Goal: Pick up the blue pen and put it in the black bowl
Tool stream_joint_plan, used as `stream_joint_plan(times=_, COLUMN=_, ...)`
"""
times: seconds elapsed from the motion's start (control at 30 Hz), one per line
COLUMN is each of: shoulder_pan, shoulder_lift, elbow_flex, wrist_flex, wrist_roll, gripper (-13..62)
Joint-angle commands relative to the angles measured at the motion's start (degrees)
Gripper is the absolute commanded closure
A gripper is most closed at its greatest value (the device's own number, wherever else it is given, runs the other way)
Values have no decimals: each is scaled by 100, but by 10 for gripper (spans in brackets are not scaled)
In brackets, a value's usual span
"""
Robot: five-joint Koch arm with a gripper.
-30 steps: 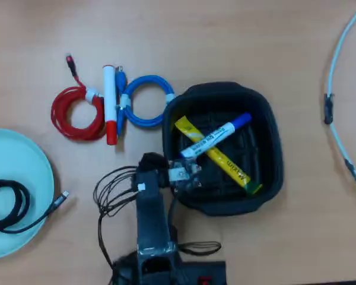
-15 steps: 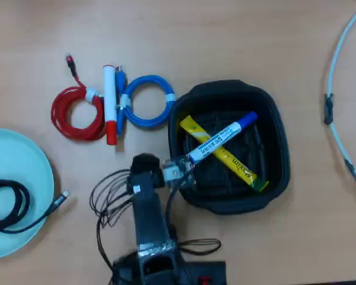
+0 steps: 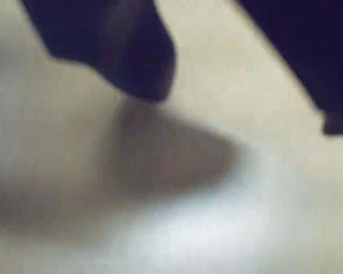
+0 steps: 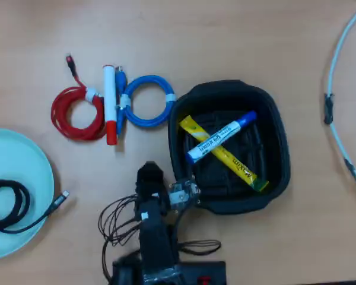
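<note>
In the wrist view, little can be made out: the picture is badly blurred, a dark finger [image 3: 140, 63] is seen hanging from the top edge over a pale surface with its shadow below it, and another dark mass is seen at the upper right; neither the pen nor the bowl can be told there. In the overhead view, the blue pen [image 4: 219, 137] is seen lying inside the black bowl [image 4: 279, 172], crossed over a yellow stick packet [image 4: 234, 162] so that an X is formed. The pen's long axis runs diagonally, with one blue end low and to the left near the bowl's inner wall and the other blue end up and to the right. The hand [image 4: 187, 191] is seen just outside the bowl's lower-left rim, empty of any object; whether its jaws are apart or together cannot be told from these pictures. The pen thus lies up and to the right of the hand, apart from it. The task is judged to be done, and a withdrawal away from the bowl is what would be called for. On the tabletop [image 4: 225, 35], a white marker with a red cap [image 4: 110, 110] is seen well to the upper left, between a red cable coil [image 4: 77, 113] and a blue cable coil [image 4: 145, 101].
</note>
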Motion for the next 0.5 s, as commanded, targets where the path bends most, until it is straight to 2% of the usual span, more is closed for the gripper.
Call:
stream_joint_plan(times=0.0, shoulder_pan=246, shoulder_lift=527, elbow_flex=308, wrist_flex=-809, wrist_roll=-519, gripper=214)
stream_joint_plan(times=0.27, shoulder_pan=334, shoulder_lift=527, elbow_flex=1661, wrist_flex=-2452, wrist_roll=-615, gripper=214)
stream_joint_plan(times=0.47, shoulder_pan=316, shoulder_lift=510, elbow_flex=2074, wrist_flex=-2628, wrist_roll=-598, gripper=214)
